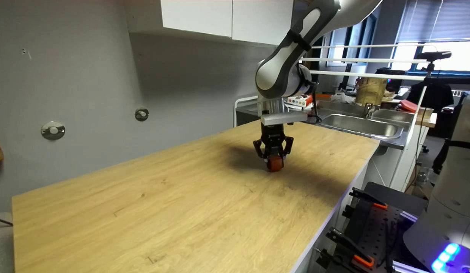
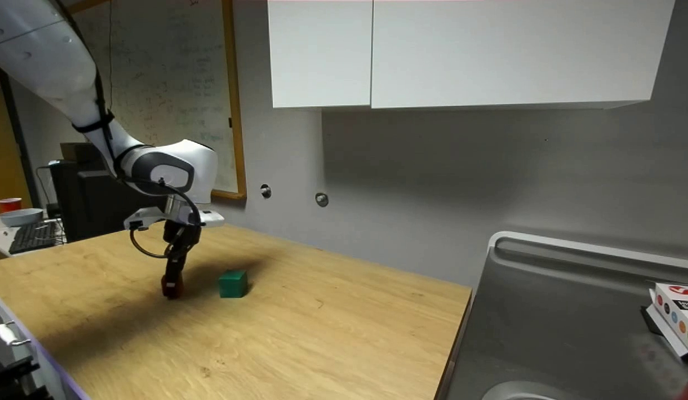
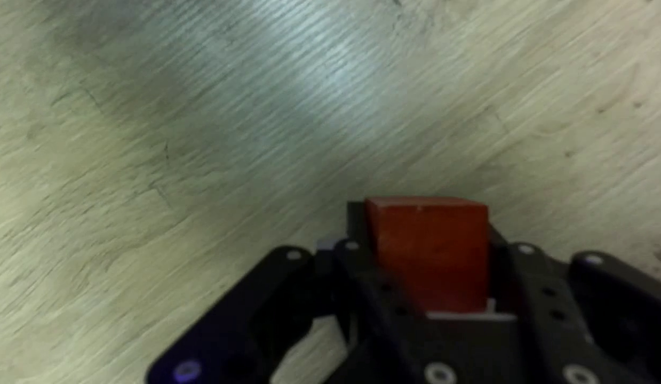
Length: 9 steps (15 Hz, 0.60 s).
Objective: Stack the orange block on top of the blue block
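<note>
The gripper [image 1: 275, 158] has its jaws clenched on the orange block [image 3: 431, 256], low at the table [image 2: 349, 333]; contact is unclear. Nearby, apart, sits the blue block [image 2: 233, 284], looking green. The grasp seems made; next: lift, carry across, lower squarely on top.

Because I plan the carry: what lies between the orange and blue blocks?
Only partly shadowed tabletop shows between the orange block and the blue block, in an exterior view.
</note>
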### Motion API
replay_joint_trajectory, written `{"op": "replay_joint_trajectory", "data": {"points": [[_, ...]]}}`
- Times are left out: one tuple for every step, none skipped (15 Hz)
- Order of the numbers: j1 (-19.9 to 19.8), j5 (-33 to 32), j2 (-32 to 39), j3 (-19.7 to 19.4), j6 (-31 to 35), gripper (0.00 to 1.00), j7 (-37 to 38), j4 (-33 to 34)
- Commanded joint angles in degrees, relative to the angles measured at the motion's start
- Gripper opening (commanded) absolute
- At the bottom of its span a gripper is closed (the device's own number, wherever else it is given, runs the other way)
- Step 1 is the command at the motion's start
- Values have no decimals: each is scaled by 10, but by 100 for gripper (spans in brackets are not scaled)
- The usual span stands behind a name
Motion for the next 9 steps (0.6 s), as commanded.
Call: {"op": "replay_joint_trajectory", "data": {"points": [[-18, 14, -4, -11, -10, 19, -7, 40], [-25, 20, -6, -15, -14, 19, -10, 53], [-32, 25, -7, -18, -17, 19, -14, 67], [-38, 30, -6, -22, -18, 19, -17, 83], [-45, 33, -2, -25, -20, 19, -21, 100], [-51, 38, 1, -28, -22, 19, -23, 115], [-57, 42, 3, -30, -23, 19, -25, 129], [-61, 44, 6, -32, -24, 19, -26, 140], [-65, 46, 8, -34, -24, 19, -27, 149]]}}
